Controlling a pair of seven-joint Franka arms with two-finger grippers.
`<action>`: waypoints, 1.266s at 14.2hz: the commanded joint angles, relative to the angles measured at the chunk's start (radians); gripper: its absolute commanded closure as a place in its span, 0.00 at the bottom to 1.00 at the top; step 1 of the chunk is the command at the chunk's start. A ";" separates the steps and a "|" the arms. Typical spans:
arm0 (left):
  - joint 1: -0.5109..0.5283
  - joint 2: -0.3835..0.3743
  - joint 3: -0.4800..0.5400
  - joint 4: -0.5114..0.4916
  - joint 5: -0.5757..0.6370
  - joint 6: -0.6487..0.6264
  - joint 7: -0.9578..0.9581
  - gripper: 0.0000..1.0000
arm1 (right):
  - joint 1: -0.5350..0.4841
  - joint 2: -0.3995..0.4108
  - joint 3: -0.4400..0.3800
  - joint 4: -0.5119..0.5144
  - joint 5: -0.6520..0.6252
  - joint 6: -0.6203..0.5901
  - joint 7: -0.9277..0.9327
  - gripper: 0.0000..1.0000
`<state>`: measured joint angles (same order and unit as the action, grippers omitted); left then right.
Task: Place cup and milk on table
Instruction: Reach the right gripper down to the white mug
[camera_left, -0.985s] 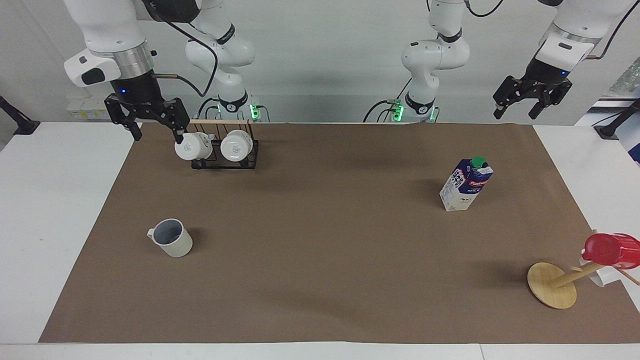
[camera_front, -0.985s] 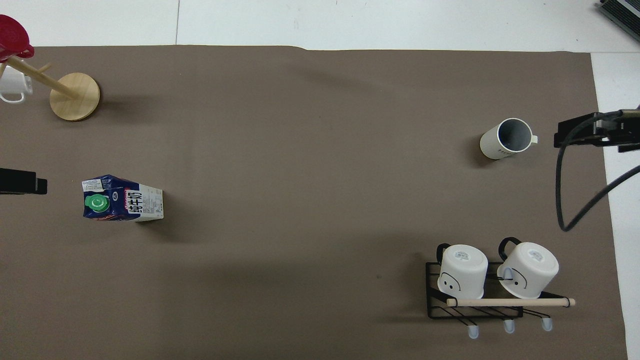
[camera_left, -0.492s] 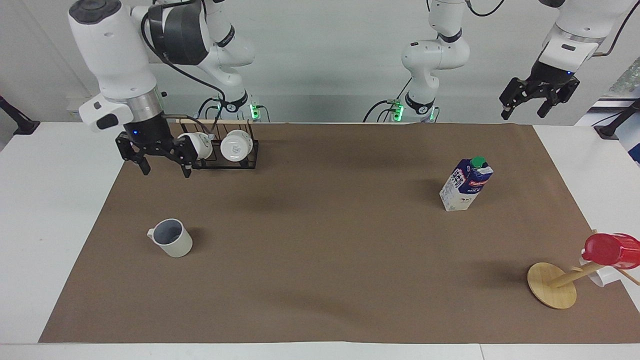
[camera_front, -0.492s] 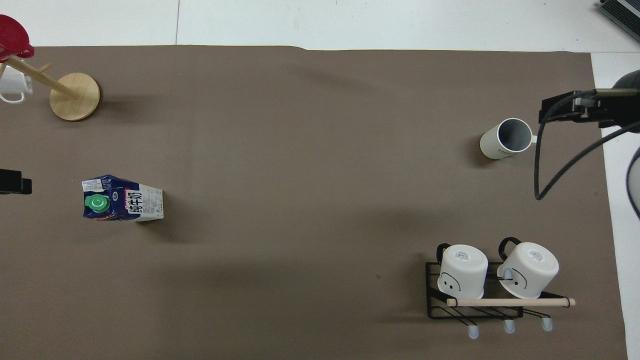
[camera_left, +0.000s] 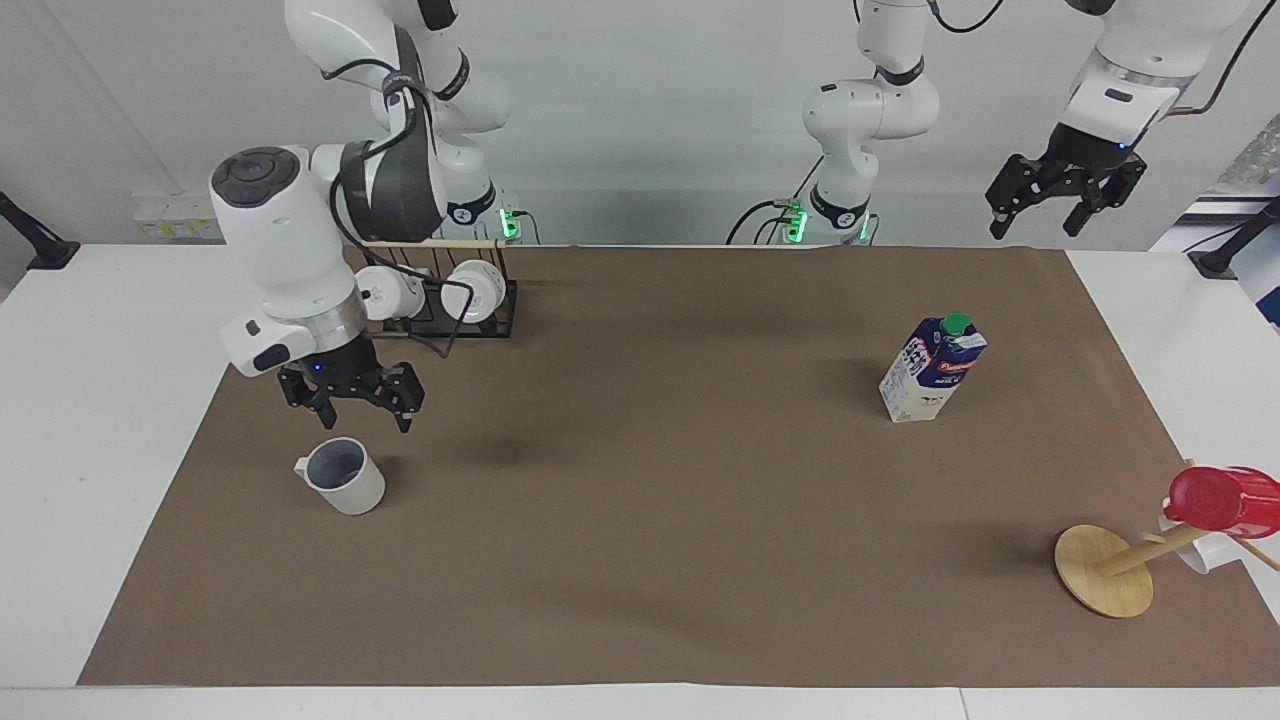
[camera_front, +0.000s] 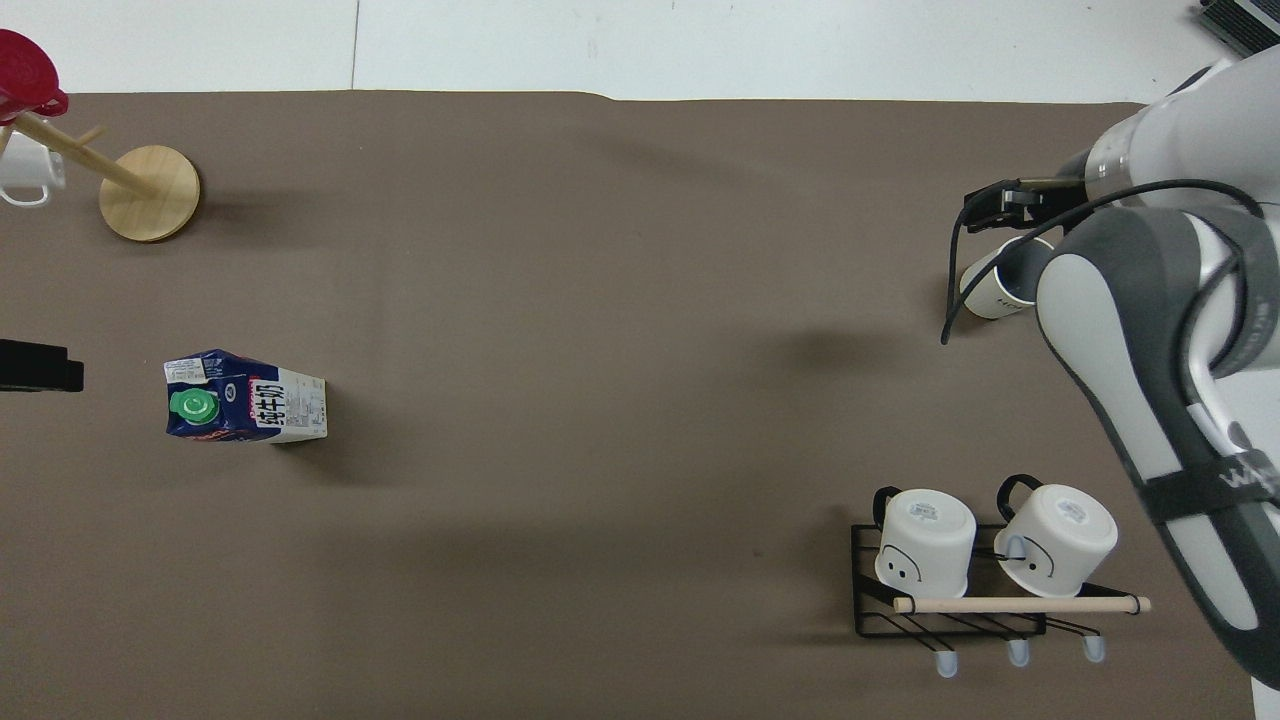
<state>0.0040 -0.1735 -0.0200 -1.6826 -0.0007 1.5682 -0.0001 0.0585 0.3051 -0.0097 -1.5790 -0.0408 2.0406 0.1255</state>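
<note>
The cup (camera_left: 345, 480), off-white with a grey-blue inside, stands upright on the brown sheet (camera_left: 650, 520) of the table (camera_left: 90, 420) toward the right arm's end. My right gripper (camera_left: 350, 412) hangs open and empty well above its rim, not touching it. In the overhead view the right arm hides part of the cup (camera_front: 985, 292), and the right gripper (camera_front: 1003, 208) shows above it. The milk (camera_left: 932, 370) stands upright on the sheet toward the left arm's end; it also shows in the overhead view (camera_front: 245, 397). My left gripper (camera_left: 1060, 212) waits open, high over the sheet near the milk.
A black wire rack (camera_left: 440, 300) with two white mugs (camera_front: 925, 540) stands near the right arm's base. A wooden mug tree (camera_left: 1105, 570) holding a red cup (camera_left: 1220, 497) stands at the left arm's end, farther from the robots than the milk.
My right gripper has come down from beside the cup and moved over it. The left gripper stays high with little movement. Cup and milk have not moved.
</note>
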 joint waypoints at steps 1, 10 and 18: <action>-0.010 -0.003 0.009 0.007 0.010 -0.019 0.005 0.00 | 0.013 0.023 -0.001 -0.050 0.012 0.085 -0.030 0.00; -0.012 -0.003 0.008 0.007 0.007 -0.016 0.006 0.00 | -0.045 0.066 -0.001 -0.170 -0.001 0.247 -0.128 0.00; -0.013 -0.004 0.006 0.004 0.007 -0.017 0.012 0.00 | -0.071 0.068 -0.003 -0.225 -0.001 0.265 -0.127 0.00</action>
<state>0.0040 -0.1735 -0.0208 -1.6826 -0.0007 1.5682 0.0016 0.0003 0.3882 -0.0136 -1.7656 -0.0417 2.2753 0.0134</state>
